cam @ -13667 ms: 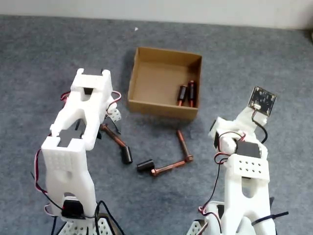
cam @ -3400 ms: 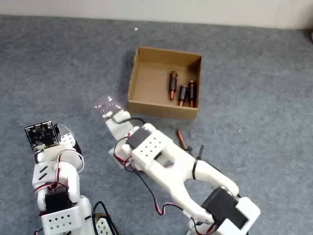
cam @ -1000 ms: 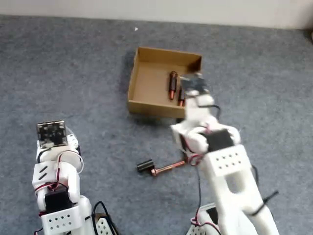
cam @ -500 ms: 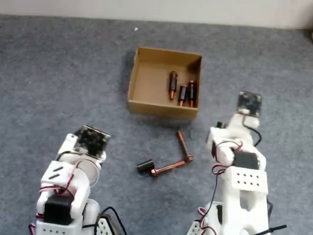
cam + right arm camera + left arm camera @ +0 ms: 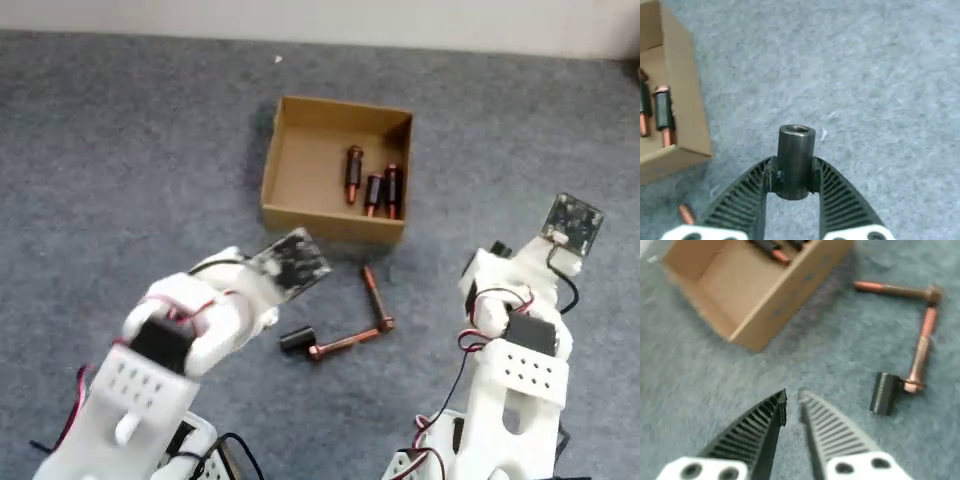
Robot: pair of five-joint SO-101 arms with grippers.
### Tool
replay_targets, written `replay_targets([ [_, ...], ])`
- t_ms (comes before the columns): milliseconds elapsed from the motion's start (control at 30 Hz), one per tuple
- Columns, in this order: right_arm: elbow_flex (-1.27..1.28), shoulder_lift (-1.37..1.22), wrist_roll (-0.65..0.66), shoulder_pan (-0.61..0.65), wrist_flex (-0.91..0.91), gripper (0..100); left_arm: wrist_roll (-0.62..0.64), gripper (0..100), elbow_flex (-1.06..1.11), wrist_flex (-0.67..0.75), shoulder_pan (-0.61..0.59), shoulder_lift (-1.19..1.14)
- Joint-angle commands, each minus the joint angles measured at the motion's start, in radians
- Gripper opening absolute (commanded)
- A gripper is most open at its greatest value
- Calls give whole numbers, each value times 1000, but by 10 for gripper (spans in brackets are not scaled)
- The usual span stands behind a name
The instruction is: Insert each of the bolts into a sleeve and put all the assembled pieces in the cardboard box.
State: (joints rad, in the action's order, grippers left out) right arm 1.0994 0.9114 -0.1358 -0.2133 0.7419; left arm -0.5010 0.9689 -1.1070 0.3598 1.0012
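While the right gripper [image 5: 793, 163] clamps a short black metal sleeve [image 5: 796, 145] upright over the floor beside the brown cardboard box [image 5: 300, 215], the left gripper [image 5: 792, 396], nearly closed and empty, would best take a coppery threaded bolt [image 5: 892, 288] near its head and line its shank with the bore. Grey short-pile carpet [image 5: 130, 150] runs to a pale strip [image 5: 400, 15] at the far edge

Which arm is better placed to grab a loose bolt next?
Left: its gripper is empty and close to the loose bolts, while the right gripper holds a sleeve.
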Motion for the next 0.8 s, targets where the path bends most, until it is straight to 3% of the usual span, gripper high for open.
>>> replay_targets([
  [0, -12, 38, -12, -41, -36, 5, -153, 134, -182, 2, 59, -239],
  [300, -13, 38, -11, -111, -33, 5, -462, 137, -386, 3, 162, -588],
  [533, -13, 38, -6, -119, -33, 5, -542, 137, -507, 123, 232, -858],
  [767, -13, 38, -5, -119, -31, 5, -603, 137, -685, 141, 288, -1115],
])
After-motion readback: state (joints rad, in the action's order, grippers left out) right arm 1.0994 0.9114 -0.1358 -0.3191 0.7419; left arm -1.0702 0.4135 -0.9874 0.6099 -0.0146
